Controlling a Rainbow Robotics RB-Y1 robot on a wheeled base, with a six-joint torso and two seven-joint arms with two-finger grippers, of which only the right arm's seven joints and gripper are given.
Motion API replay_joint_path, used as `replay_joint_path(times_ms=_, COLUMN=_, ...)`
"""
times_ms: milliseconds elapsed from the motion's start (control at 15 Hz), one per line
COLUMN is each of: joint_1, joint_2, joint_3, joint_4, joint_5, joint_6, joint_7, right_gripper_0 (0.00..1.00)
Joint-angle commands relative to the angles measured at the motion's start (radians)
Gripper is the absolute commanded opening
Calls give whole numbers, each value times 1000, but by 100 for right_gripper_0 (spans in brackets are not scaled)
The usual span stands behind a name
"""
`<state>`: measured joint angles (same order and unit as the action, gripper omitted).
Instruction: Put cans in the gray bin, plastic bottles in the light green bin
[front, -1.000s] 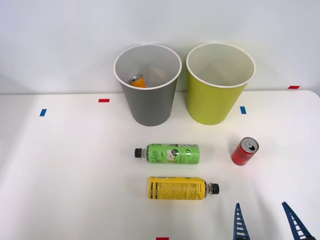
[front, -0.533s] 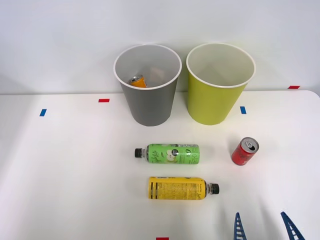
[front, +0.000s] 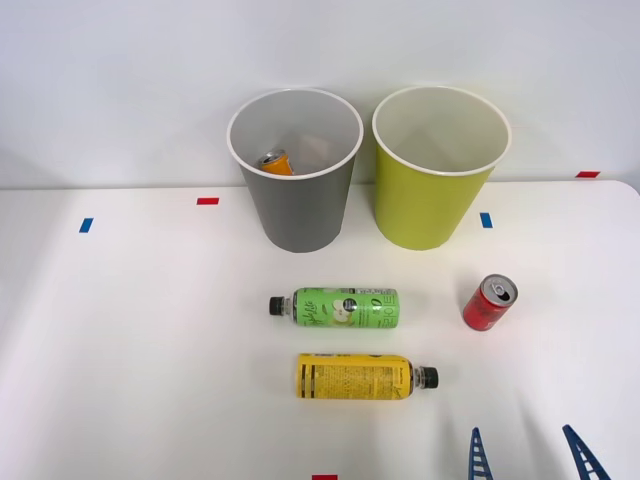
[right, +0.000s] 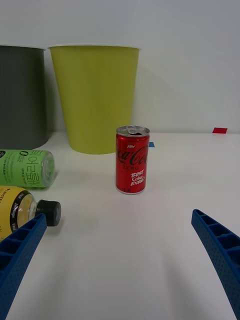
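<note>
A red can (front: 489, 303) (right: 132, 159) stands upright on the white table, right of the two bottles. An orange can (front: 275, 161) lies inside the gray bin (front: 296, 210) (right: 22, 100). The light green bin (front: 436, 195) (right: 95, 97) stands beside it. Both bottles lie on their sides: the green-labelled bottle (front: 337, 307) (right: 25, 168) and, nearer me, the yellow-labelled bottle (front: 362, 377) (right: 17, 211). My right gripper (front: 530, 455) (right: 120, 260) is open at the front edge, low over the table, short of the red can, with nothing between its fingers.
Small blue tape marks (front: 86, 225) and red tape marks (front: 207, 201) dot the table. A white wall rises behind the bins. Bare tabletop lies left of the bottles and around the red can.
My right gripper has drawn back slightly toward the front edge and is a little lower in the front view. Cans, bottles and bins have not moved.
</note>
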<state>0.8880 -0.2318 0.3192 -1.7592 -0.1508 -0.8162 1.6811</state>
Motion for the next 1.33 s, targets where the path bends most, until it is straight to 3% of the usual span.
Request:
replay_joint_path(times_ms=67, joint_1=0, joint_2=0, joint_3=0, joint_4=0, joint_5=0, joint_6=0, joint_7=0, right_gripper_0=100)
replay_joint_path(times_ms=1333, joint_1=0, joint_2=0, joint_3=0, joint_4=0, joint_5=0, joint_6=0, joint_7=0, right_gripper_0=100)
